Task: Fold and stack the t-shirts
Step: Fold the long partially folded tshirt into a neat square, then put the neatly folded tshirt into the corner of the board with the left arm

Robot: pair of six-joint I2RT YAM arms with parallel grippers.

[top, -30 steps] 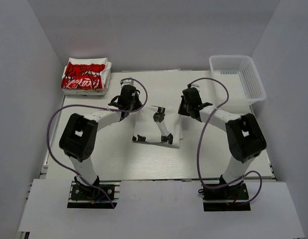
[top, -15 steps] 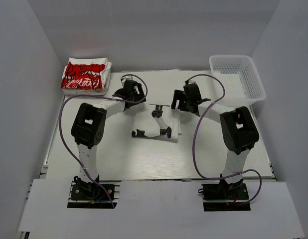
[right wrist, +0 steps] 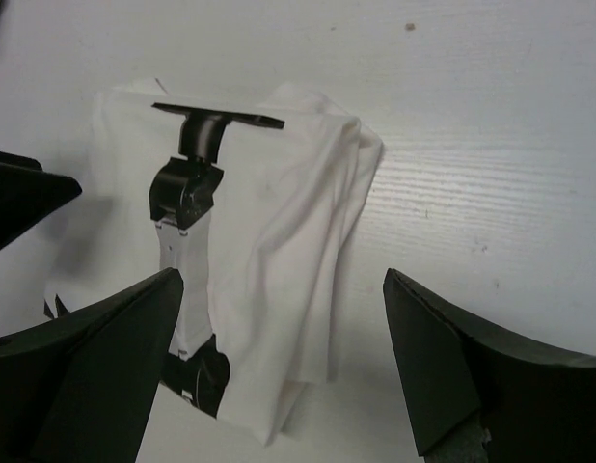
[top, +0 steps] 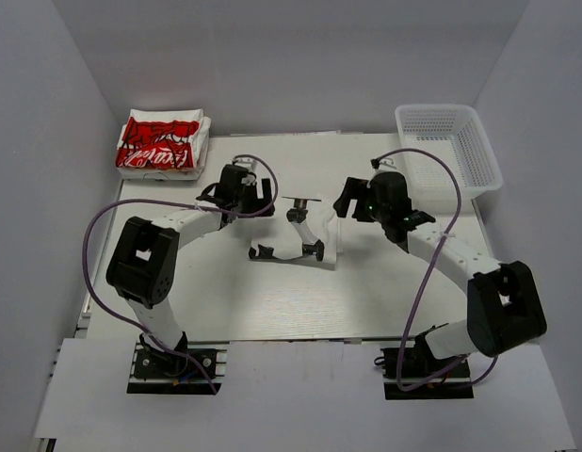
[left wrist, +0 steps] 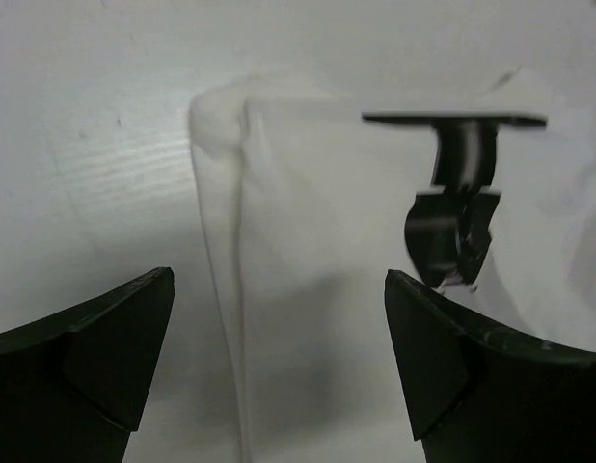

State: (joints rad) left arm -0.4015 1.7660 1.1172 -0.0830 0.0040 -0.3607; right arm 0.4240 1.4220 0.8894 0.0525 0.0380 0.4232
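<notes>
Left gripper (left wrist: 279,318) and right gripper (right wrist: 279,328) hover with jaws apart beside the folded black-printed t-shirt (top: 296,240) at mid-table, so folding looks done; next, one probably must pinch its edge and carry it to the red-printed stack (top: 162,144) at the far-left corner.

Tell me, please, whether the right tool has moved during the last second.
Yes. The right tool has drawn back rightward, closer to the white basket, away from the folded t-shirt.
</notes>
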